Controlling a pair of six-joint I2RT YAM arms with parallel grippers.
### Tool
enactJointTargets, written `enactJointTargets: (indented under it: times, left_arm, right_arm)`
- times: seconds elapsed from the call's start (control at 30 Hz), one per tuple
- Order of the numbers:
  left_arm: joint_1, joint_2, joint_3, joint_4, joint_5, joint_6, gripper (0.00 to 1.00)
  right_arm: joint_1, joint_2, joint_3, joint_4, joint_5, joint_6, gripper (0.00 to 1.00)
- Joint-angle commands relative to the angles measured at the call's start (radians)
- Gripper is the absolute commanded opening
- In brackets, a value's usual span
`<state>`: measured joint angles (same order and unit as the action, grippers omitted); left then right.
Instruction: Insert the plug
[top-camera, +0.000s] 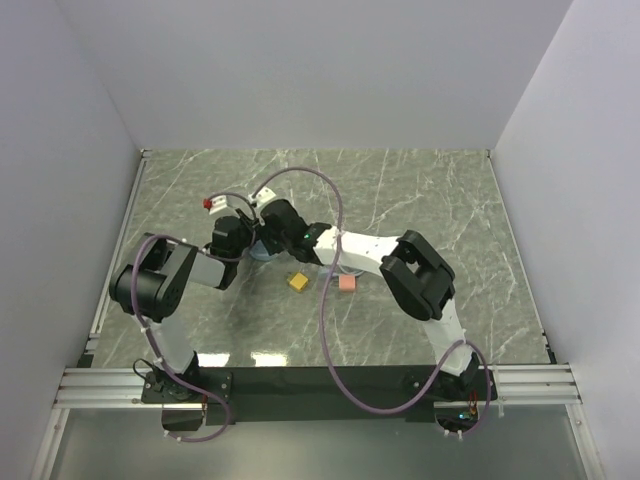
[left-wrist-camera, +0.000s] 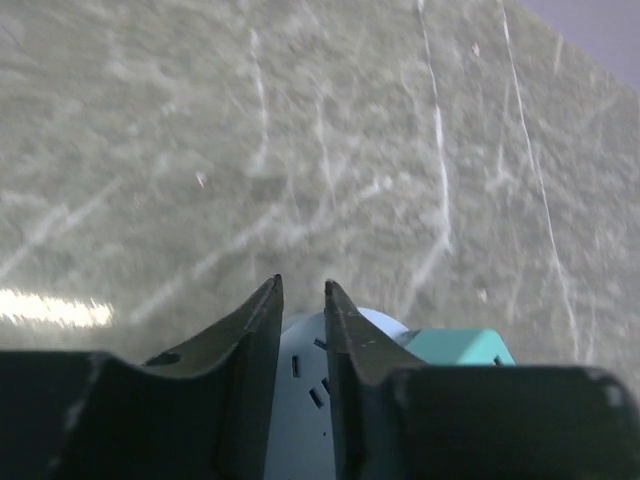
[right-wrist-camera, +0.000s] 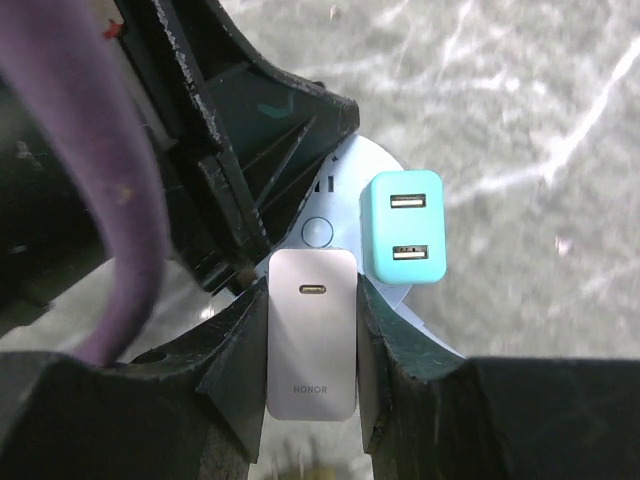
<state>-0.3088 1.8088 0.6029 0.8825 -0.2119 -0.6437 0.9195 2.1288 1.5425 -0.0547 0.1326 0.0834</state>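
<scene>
Plug (right-wrist-camera: 311, 335) clenched by its sides in right pincer (right-wrist-camera: 311, 292), prongs hidden, held just beside teal charger (right-wrist-camera: 403, 226) at edge of hub (right-wrist-camera: 350, 170), apparently to meet a free outlet; left pincer (left-wrist-camera: 302, 292), jaws a slit apart, bears over hub, likely steadying it, grasp impossible to tell.

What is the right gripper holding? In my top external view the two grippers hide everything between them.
Observer: The right gripper is shut on a silver charger, gripped by its long sides.
Operator: Is the socket free?
Observer: Not fully. A teal charger stands on the round socket, beside the silver one.
Operator: And the left gripper?
Observer: The left gripper hangs over the socket's slots, its jaws slightly apart with nothing between them.
</scene>
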Motion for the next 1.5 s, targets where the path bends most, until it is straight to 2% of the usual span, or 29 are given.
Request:
enactJointTargets:
  times: [0.0, 0.3, 0.6, 0.77, 0.93, 0.97, 1.03, 1.07, 1.17, 1.23, 1.47]
  left_arm:
    - [-0.072, -0.112, -0.046, -0.108, 0.109, -0.002, 0.32]
    - [-0.075, -0.282, -0.107, -0.160, 0.078, 0.015, 0.35]
    - [-0.075, -0.305, -0.118, -0.162, 0.078, 0.027, 0.38]
    - [-0.076, -0.310, -0.115, -0.166, 0.080, 0.030, 0.38]
    - [-0.076, -0.312, -0.106, -0.180, 0.083, 0.035, 0.41]
    - [-0.078, -0.312, -0.104, -0.181, 0.083, 0.035, 0.44]
    - [-0.084, -0.307, -0.097, -0.189, 0.072, 0.036, 0.48]
    - [-0.090, -0.304, -0.085, -0.206, 0.069, 0.039, 0.52]
    - [-0.098, -0.307, -0.075, -0.214, 0.055, 0.045, 0.60]
    - [-0.099, -0.319, -0.084, -0.211, 0.054, 0.046, 0.62]
    - [-0.101, -0.385, -0.101, -0.227, 0.043, 0.047, 0.65]
  right_arm:
    - [0.033, 0.080, -0.163, -0.323, 0.001, 0.055, 0.00]
    - [-0.013, -0.026, -0.307, -0.312, 0.047, 0.119, 0.00]
    - [-0.120, -0.157, -0.490, -0.198, 0.044, 0.170, 0.00]
    - [-0.125, -0.217, -0.478, -0.198, 0.104, 0.165, 0.00]
    - [-0.126, -0.201, -0.388, -0.214, 0.134, 0.133, 0.01]
    - [-0.128, -0.195, -0.375, -0.218, 0.134, 0.127, 0.06]
    - [-0.126, -0.199, -0.357, -0.212, 0.116, 0.116, 0.27]
    - [-0.126, -0.214, -0.355, -0.203, 0.108, 0.105, 0.46]
    - [-0.131, -0.256, -0.358, -0.186, 0.093, 0.092, 0.60]
    - [-0.133, -0.283, -0.367, -0.169, 0.081, 0.085, 0.75]
    - [-0.134, -0.478, -0.449, -0.042, 0.053, 0.076, 0.92]
